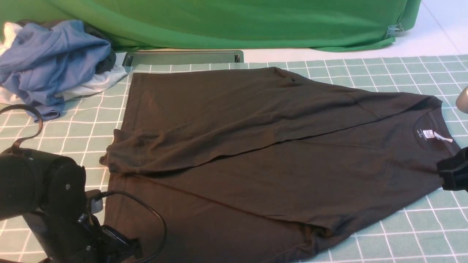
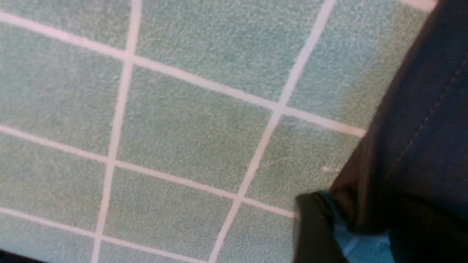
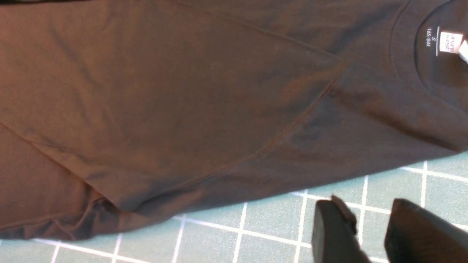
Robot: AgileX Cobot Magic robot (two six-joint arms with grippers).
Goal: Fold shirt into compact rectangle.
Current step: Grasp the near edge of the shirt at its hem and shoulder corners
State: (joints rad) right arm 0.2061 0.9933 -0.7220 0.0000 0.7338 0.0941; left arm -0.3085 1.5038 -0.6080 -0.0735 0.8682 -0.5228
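Shirt (image 1: 256,146) part-folded on mat (image 1: 402,233). Left gripper (image 1: 122,248) at hem: grip indeterminable. Right gripper (image 3: 369,215) parted, empty, beside shirt edge.

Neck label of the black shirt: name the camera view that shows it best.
Right wrist view: the neck label is large, its print nearly legible. The front view shows it small and distant; the left wrist view misses it entirely.

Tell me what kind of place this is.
Probably a staged robot lab bench, not a home: a clipped green backdrop cloth, a grid-printed mat, and a heap of garments beside the black shirt.
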